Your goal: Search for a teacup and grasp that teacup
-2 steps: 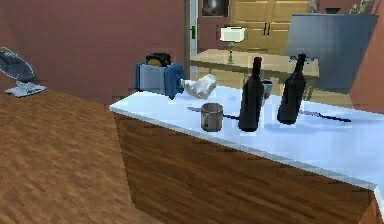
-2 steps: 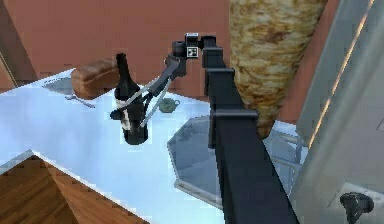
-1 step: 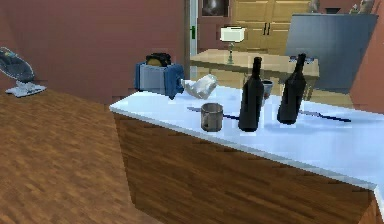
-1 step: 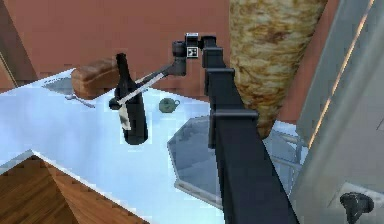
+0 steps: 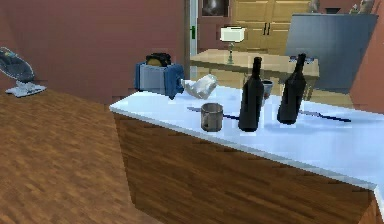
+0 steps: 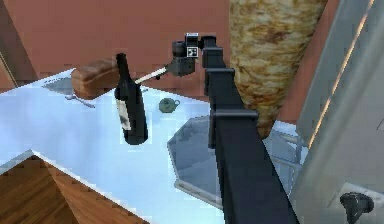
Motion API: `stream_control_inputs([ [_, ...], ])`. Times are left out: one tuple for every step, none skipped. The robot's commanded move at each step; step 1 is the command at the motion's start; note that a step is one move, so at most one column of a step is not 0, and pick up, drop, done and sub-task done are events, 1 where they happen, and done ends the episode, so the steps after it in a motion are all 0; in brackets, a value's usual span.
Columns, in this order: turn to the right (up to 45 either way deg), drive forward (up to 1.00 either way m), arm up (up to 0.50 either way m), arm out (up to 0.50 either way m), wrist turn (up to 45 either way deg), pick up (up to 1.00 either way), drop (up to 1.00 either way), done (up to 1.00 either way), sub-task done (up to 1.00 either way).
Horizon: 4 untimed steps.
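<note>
A red-walled kitchen with a wood floor; a white-topped counter [image 5: 330, 150] with wood-panelled sides runs across both views. In the arm side view, a tall, rough brown column [image 6: 272, 55] stands behind the counter. The dark arm [image 6: 235, 150] reaches out over a grey sink [image 6: 195, 150]. One dark bottle [image 6: 128, 100] stands left of the sink, with a brown loaf [image 6: 95, 78] behind it. The gripper [image 6: 150, 76] sits between the loaf and the column. Whether it holds anything cannot be told. A small green cup [image 6: 167, 104] stands on the counter just right of the bottle, below the gripper in the picture. In the forward view, a blue toaster [image 5: 160, 76], two dark bottles [image 5: 252, 95] and a grey metal mug [image 5: 211, 116] stand on the counter.
</note>
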Motion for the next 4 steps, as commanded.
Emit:
stream_control_inputs([
  [0.0,0.0,0.0,0.0,21.0,0.0,0.0,0.0,0.0],
  [0.0,0.0,-0.14,0.0,0.0,0.0,0.0,0.0,0.0],
  [0.0,0.0,0.0,0.0,0.0,1.0,0.0,0.0,0.0],
  [0.0,0.0,0.1,0.0,0.0,0.0,0.0,0.0,0.0],
])
